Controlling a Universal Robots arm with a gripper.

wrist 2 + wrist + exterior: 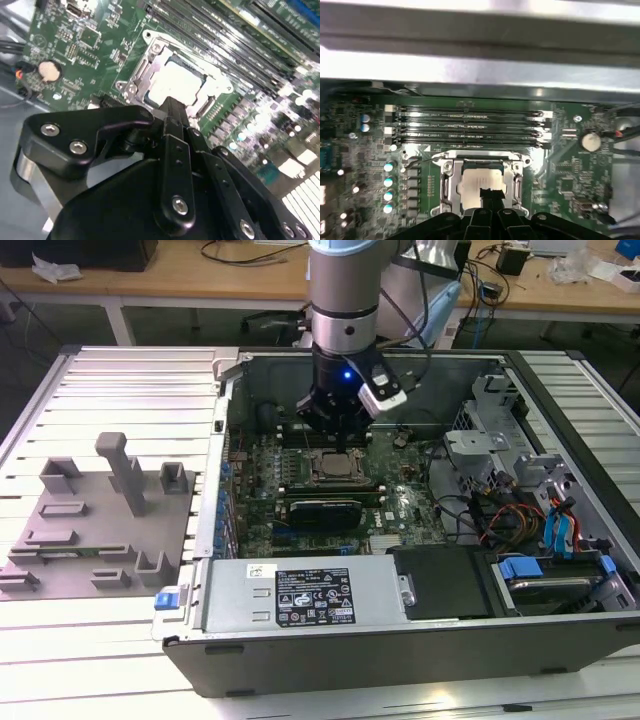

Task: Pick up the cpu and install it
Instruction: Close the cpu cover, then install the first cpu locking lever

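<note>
Gripper above socketed cpu.

grey tray | open computer case | motherboard

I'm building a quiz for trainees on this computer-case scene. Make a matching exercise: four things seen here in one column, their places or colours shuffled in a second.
Things:
1. small square silver-topped cpu
2. grey plastic fixture tray
3. black robot pincer
4. round silver coin battery

Places:
A. beside the case, on the exterior view's left
B. on the green motherboard
C. lying in the metal-framed socket
D. just above the socket

Pairs: 1-C, 2-A, 3-D, 4-B
</note>
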